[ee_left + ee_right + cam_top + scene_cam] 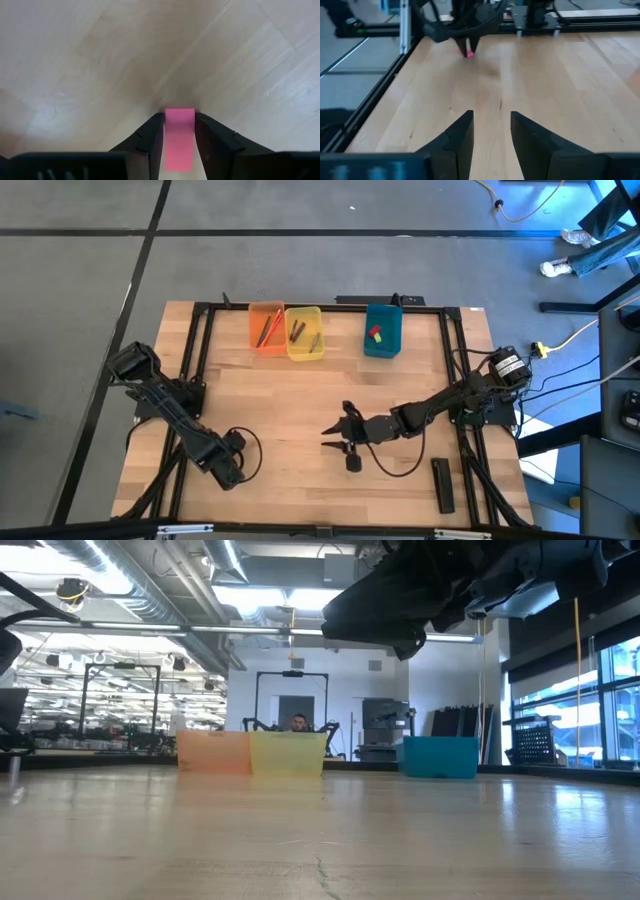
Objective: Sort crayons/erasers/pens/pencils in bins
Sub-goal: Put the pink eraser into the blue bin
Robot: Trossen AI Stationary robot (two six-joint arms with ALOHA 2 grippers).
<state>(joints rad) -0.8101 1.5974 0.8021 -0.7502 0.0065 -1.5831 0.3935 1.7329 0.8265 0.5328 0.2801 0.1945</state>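
Observation:
My left gripper stands at the table's near left, pointing down, shut on a pink eraser. The high view hides the eraser under the gripper; the right wrist view shows it at the fingertips. My right gripper is open and empty over the table's near middle, its fingers level above the wood. Three bins stand in a row at the far edge: orange, yellow and teal. The teal bin holds small red and yellow erasers. My left gripper pinches the pink eraser between its two fingers, on the eraser's two long sides. The fingers come from above, pointing down, and lie along it. Its free end sticks out below the fingertips, close to the table; whether it touches the wood I cannot tell.
A long black bar lies at the near right. The orange bin holds a red and a dark stick, the yellow bin some brownish pieces. A black frame runs round the table. Bare wood lies between grippers and bins.

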